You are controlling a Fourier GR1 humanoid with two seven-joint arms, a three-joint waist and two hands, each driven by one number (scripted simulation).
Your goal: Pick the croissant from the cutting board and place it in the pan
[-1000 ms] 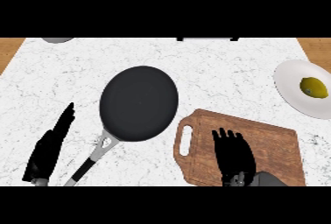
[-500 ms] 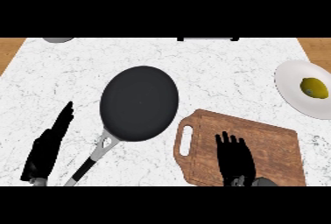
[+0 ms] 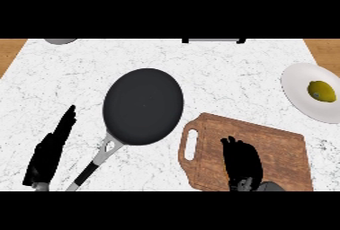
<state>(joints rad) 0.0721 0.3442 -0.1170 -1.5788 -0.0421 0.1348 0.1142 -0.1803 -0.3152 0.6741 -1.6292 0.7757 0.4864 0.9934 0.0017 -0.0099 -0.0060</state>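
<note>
Croissant is nowhere that we can make out; if it lies on the cutting board (image 3: 266,139), our right robot hand (image 3: 240,161) covers it. That hand sits over the board's lower middle with its fingers pointing up the view, and we cannot tell whether they curl round anything beneath. The wooden board lies tilted at the lower right of the white marble table (image 3: 232,76), its handle slot facing the pan (image 3: 143,106). The black pan rests just left of the board, dark inside, its grey handle running down and left. Our left robot hand (image 3: 51,150) rests at the lower left beside that handle, fingers straight. A white plate (image 3: 302,96) at the right edge carries a yellow lemon (image 3: 321,91).
</note>
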